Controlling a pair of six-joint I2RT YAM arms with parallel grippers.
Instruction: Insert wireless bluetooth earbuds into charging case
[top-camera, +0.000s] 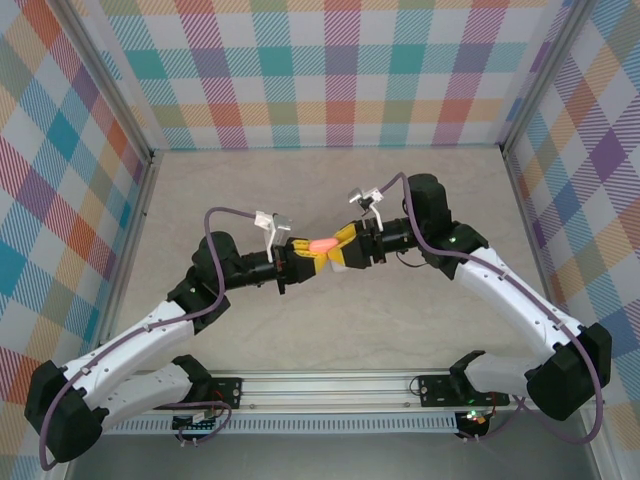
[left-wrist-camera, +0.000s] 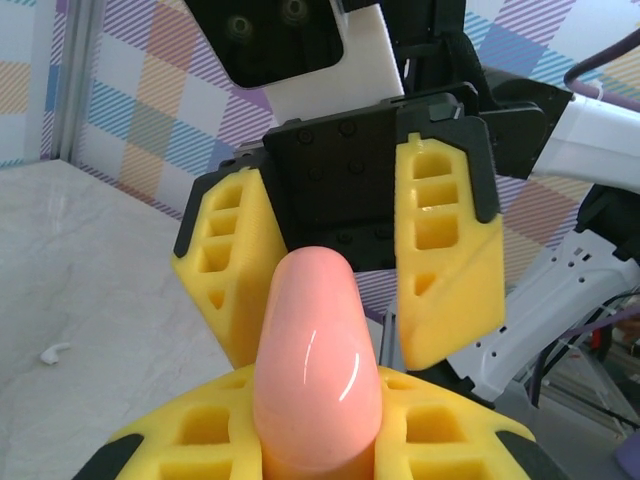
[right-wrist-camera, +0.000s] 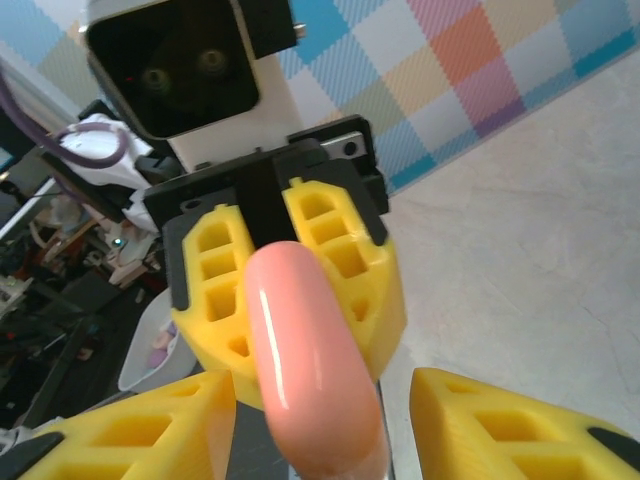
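The pink case (right-wrist-camera: 310, 370) runs off the lower edge.

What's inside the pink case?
Its inside is hidden: the pink case looks closed, a smooth shell gripped by the left tool. One white earbud lies outside, on the table.

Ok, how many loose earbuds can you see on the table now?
1: a white earbud on the table, left side of the left wrist view. Others may be hidden behind the pink case.
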